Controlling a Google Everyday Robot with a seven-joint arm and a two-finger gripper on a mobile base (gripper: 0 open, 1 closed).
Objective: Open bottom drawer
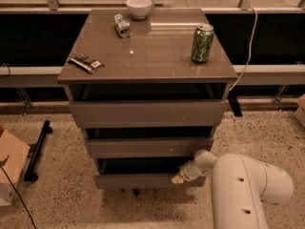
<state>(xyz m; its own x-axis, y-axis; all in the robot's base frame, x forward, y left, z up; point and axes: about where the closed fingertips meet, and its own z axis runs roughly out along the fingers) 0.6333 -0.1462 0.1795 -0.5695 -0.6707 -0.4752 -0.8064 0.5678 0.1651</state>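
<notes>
Pull step underway, I'd say: pincer (178,178) at lower-centre frame meets the bottom drawer (138,181) front's top edge, open/closed can't tell — next move prob. needs a straight outward pull.

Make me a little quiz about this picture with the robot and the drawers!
1. True or false: the green can lies on its side.
2. Which drawer is the gripper at? A. the top one B. the middle one C. the bottom drawer
3. Fill in: at the back of the cabinet top sits a white ____.
Key: 1 false, it stands upright. 2 C, near its right end. 3 bowl.
</notes>
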